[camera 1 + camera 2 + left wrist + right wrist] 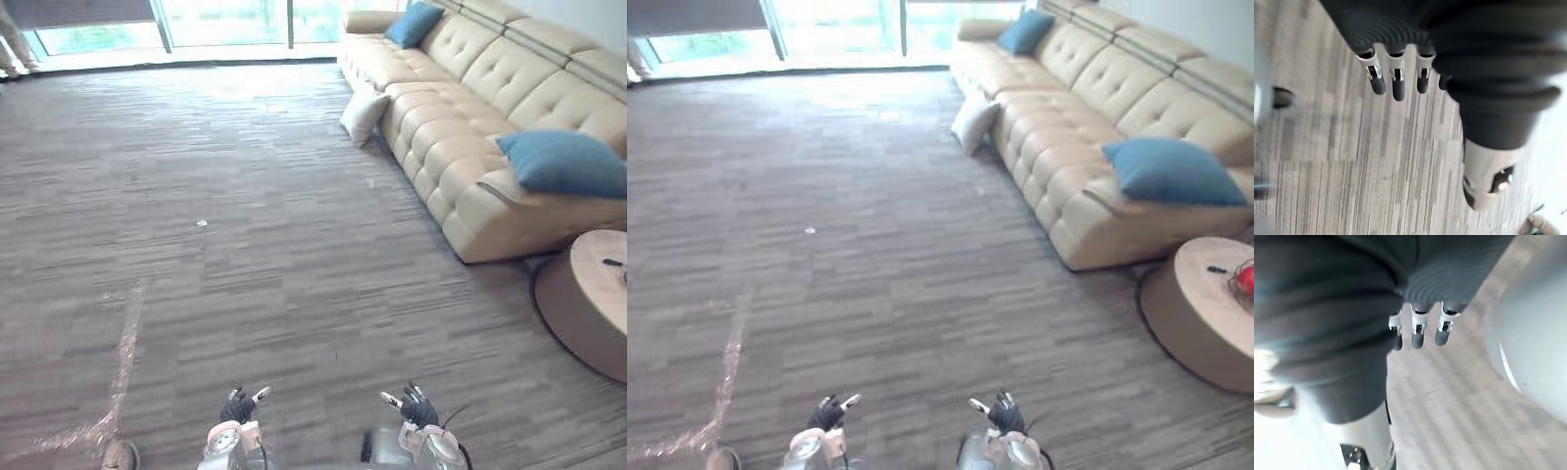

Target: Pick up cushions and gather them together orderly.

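Over by the sofa (441, 137), a cream cushion (363, 116) leaned on the floor against its front, with the near blue cushion (563, 164) on the seat's end and the far blue cushion (412, 23) up the other end. Down low, the left hand (240, 405) and right hand (416, 405) hung with fingers relaxed and empty, well apart from all three. These looked light, soft and squashy, so best scooped under the middle or pinched at a corner.

Grey carpet (245, 245) — white cushion (363, 116), beige sofa (460, 137) — blue cushions (566, 164)
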You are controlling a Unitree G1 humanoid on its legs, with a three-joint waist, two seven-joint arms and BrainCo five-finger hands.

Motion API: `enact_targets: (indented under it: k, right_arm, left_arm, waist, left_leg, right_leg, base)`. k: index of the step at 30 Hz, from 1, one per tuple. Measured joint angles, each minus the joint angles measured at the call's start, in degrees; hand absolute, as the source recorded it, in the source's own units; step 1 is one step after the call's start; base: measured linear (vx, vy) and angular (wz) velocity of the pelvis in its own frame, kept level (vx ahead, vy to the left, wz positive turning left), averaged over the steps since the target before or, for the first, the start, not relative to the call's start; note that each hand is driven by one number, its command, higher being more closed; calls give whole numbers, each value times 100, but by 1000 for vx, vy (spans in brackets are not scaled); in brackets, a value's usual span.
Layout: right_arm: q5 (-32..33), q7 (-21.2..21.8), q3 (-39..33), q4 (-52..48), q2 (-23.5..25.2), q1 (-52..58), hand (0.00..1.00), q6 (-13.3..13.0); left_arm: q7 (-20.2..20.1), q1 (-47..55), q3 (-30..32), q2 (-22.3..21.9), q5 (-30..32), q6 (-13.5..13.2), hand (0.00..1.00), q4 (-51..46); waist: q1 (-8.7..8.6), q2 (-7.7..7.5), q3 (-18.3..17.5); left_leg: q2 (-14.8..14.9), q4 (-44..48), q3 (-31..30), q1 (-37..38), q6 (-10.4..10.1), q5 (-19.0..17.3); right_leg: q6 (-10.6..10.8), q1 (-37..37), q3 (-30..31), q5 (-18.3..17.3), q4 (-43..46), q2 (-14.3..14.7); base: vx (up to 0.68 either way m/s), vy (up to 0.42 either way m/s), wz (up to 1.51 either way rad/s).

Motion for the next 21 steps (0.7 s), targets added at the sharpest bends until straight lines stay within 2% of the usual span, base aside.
enact_targets:
  k: [1,2,3,4,5,6,7,8,9,10,12,13,14,16,17,18,19,20,21]
  right_arm:
    - [1,-3,-136,16,-22,3,0,1]
    - [1,-16,-218,49,-26,41,0,2]
    - [35,-13,-299,179,-40,111,0,13]
    - [-3,-16,-358,211,-197,35,0,21]
    - [-4,-16,-358,222,-216,-21,0,29]
    - [-3,-16,-353,232,-211,-86,0,52]
    - [-26,-2,-372,200,-272,-94,0,53]
    - [-24,-13,-384,203,-293,-96,0,55]
    - [-15,-22,-390,206,-318,-103,0,68]
    - [3,-24,-360,216,-288,-117,0,87]
    - [6,-25,-254,227,-181,-137,0,96]
    - [12,-22,-142,248,-129,-145,0,106]
    - [23,-21,-73,271,-51,-202,0,118]
    - [25,-22,-87,292,33,-240,0,122]
    - [23,-23,-74,297,62,-223,0,122]
    - [22,-23,-60,381,41,-219,0,120]
    - [15,-29,1,538,-5,-251,0,123]
    - [5,-21,113,788,28,-347,0,151]
    - [5,-19,112,787,29,-334,0,151]
  left_arm:
    - [-8,-55,-70,-35,9,-1,0,50]
    - [-11,-76,-95,-51,12,-1,0,70]
    - [-17,-30,-82,-81,25,0,0,97]
    - [-40,-30,63,-229,111,-23,0,79]
    - [-53,-39,138,-253,126,-17,0,83]
    - [-78,-12,152,-292,133,-14,0,88]
    - [-117,-18,306,-293,140,-19,0,74]
    - [-121,-15,353,-281,145,-15,0,68]
    - [-126,7,473,-271,141,-9,0,3]
    - [-120,55,670,-288,115,-20,0,-191]
    - [-111,61,714,-242,115,-28,0,-333]
    - [-117,68,702,-232,93,-39,0,-430]
    - [-108,62,689,-228,-27,-75,0,-525]
    - [-81,63,656,-216,-112,-124,0,-560]
    - [-33,58,655,-232,-114,-151,0,-586]
    - [-2,60,608,-224,-114,-152,0,-575]
    - [13,74,511,-197,-123,-157,0,-579]
    - [10,19,382,25,-112,-146,0,-495]
    - [11,12,375,33,-113,-145,0,-484]
  waist:
    - [-40,-3,3]
    - [-49,-12,13]
    - [-78,5,40]
    - [-60,183,29]
    - [-45,217,53]
    - [-98,301,84]
    - [-106,458,136]
    - [-109,491,168]
    - [-94,592,199]
    - [-23,593,261]
    - [41,468,298]
    - [78,376,269]
    - [100,354,267]
    - [136,353,263]
    - [197,349,268]
    - [250,354,258]
    - [354,376,223]
    - [276,106,77]
    - [257,100,74]
  left_leg:
    - [10,-199,-122,252,5,-56]
    - [-5,-320,-198,396,2,-77]
    - [-23,-411,-406,689,-7,-80]
    - [135,-185,-468,743,-192,66]
    - [150,35,-533,704,-359,167]
    - [243,784,-753,502,-533,320]
    - [482,2400,-1045,-88,-1012,735]
    - [582,3092,-1193,-382,-1255,1060]
    - [791,4365,-1324,-939,-1512,1365]
    - [1056,5590,-1116,-1511,-1380,1323]
    - [1163,5896,-722,-2042,-928,1065]
    - [1188,5599,-414,-2430,-715,937]
    - [1186,4856,-143,-2879,-556,839]
    - [1012,3449,106,-3093,-468,806]
    - [832,2442,155,-3185,-450,865]
    - [608,1409,52,-3167,-534,1140]
    - [451,922,-109,-3174,-550,1865]
    - [166,1080,-85,-3261,-214,1700]
    - [163,1118,-83,-3277,-157,1708]
  right_leg:
    - [50,-141,-24,374,-1098,75]
    - [66,-169,-6,600,-1625,98]
    - [-184,-129,219,1330,-1701,176]
    - [-394,-162,262,876,-1203,217]
    - [-455,-181,285,700,-969,191]
    - [-502,-88,230,304,-648,177]
    - [-529,243,118,-38,-616,239]
    - [-558,412,76,-124,-672,288]
    - [-610,800,6,-242,-841,410]
    - [-656,1468,0,-322,-1212,560]
    - [-615,2223,-10,-354,-1826,582]
    - [-557,2609,-7,-338,-2251,558]
    - [-442,2995,2,-302,-2684,552]
    - [-334,3313,51,-307,-3027,497]
    - [-218,3521,131,-379,-3202,415]
    - [-116,3737,225,-453,-3398,358]
    - [-63,3916,417,-513,-3598,355]
    - [-264,3932,800,-304,-3693,128]
    - [-228,3910,819,-257,-3671,111]
  base:
    - [608,-136,69]
    - [695,-170,86]
    - [718,-189,53]
    - [709,-199,32]
    - [667,-237,7]
    - [663,-251,12]
    - [663,-247,14]
    - [659,-183,6]
    - [617,-121,-11]
    - [716,-112,-15]
    - [507,-77,-7]
    - [498,-36,-5]
    - [486,-6,-13]
    - [545,67,-24]
    - [592,164,-41]
    - [612,237,-62]
    - [913,345,-54]
    - [676,255,-34]
    - [809,328,-8]
